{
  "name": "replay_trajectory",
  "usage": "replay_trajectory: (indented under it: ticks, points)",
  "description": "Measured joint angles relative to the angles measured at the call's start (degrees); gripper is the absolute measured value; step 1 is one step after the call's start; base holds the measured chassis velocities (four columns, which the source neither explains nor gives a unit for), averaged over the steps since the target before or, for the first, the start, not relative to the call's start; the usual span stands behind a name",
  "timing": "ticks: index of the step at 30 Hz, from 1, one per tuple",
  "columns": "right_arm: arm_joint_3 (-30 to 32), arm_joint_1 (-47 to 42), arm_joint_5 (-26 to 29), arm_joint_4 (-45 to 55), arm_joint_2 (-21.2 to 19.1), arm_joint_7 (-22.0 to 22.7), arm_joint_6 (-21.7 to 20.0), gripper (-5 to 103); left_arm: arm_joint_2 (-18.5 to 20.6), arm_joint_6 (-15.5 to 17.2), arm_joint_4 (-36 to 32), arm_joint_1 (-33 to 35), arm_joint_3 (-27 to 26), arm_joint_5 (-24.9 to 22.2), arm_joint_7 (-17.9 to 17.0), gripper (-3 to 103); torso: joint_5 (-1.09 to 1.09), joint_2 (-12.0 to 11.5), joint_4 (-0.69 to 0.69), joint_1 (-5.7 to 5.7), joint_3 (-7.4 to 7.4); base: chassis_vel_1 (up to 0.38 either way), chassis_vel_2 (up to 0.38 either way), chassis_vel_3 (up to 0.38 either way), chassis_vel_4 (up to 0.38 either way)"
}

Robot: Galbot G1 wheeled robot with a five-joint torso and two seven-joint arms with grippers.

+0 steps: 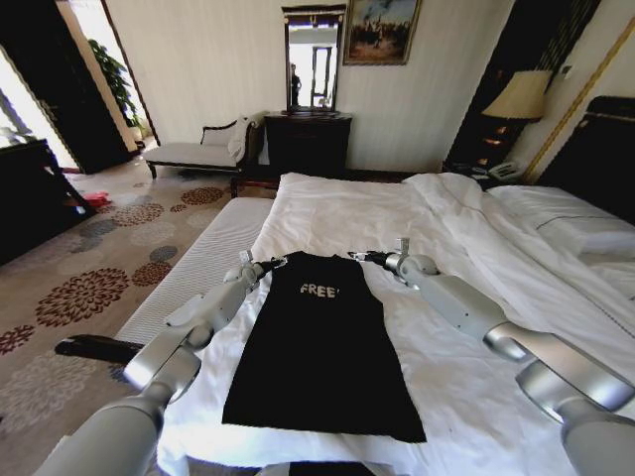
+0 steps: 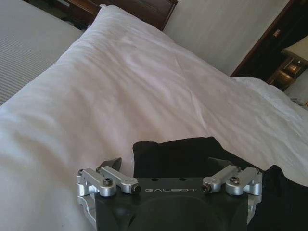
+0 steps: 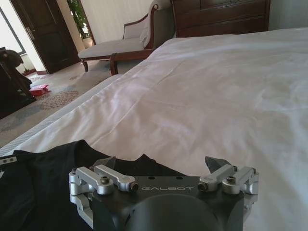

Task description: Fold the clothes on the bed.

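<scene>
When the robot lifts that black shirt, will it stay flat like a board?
Probably not. The shirt lies limp and flat on the bed, so it should droop between the left tool and right tool. It looks thin, likely light.

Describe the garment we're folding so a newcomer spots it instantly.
On the big white bed, look at the near edge between the left gripper and right gripper. There lies a black T-shirt, the only dark item on the sheets, with pale "FREE!" lettering.
</scene>
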Motion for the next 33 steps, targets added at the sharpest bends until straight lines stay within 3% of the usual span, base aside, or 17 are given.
replay_trajectory:
  ticks: [4,12,15,18,22,24,31,33]
  points:
    - [0.2,-0.5,0.0,0.5,0.0,0.3,0.0,100,-0.4,-0.7,1.0,0.0,-1.1,0.8,1.0,103,0.00,0.0,0.00,0.00,0.00,0.000,0.000,0.000,0.000]
    - [0.3,-0.8,0.1,1.6,-0.2,0.8,-0.2,100,-1.9,-1.8,1.6,0.8,-4.0,1.9,1.6,90,-0.01,0.0,-0.02,0.00,0.00,0.000,0.000,0.000,0.000]
    - [0.3,-0.8,0.2,1.8,-0.3,0.8,-0.2,100,-2.0,-2.0,2.2,0.7,-4.0,1.9,1.6,74,0.00,0.0,0.00,0.00,0.00,0.000,0.000,0.000,0.000]
    - [0.4,-0.9,0.3,2.1,-0.5,0.8,-0.2,100,-2.1,-2.4,2.7,0.6,-4.1,1.9,2.0,68,0.00,0.0,0.00,0.00,0.00,0.000,0.000,0.000,0.000]
    - [0.5,-1.5,0.4,2.8,-1.2,0.8,-0.3,100,-2.4,-3.5,3.5,0.6,-4.8,2.3,2.4,47,0.00,0.0,-0.02,0.00,0.00,0.000,0.000,0.000,0.000]
    - [0.5,-1.6,0.4,3.0,-1.2,0.8,-0.3,100,-2.5,-3.7,3.7,0.7,-5.1,2.6,2.4,47,0.00,0.0,-0.03,0.00,0.00,0.000,0.000,0.000,0.000]
    - [0.4,-1.9,2.1,4.3,-1.0,1.1,-1.7,100,-2.2,-4.2,3.0,1.3,-5.8,3.0,1.5,14,0.00,0.0,-0.01,-0.01,0.00,0.000,0.000,0.000,0.000]
    - [0.2,-1.8,2.1,4.0,-0.9,1.1,-1.8,100,-2.1,-4.2,2.8,1.4,-5.8,3.0,1.4,14,0.00,0.0,0.00,0.00,0.00,0.000,0.000,0.000,0.000]
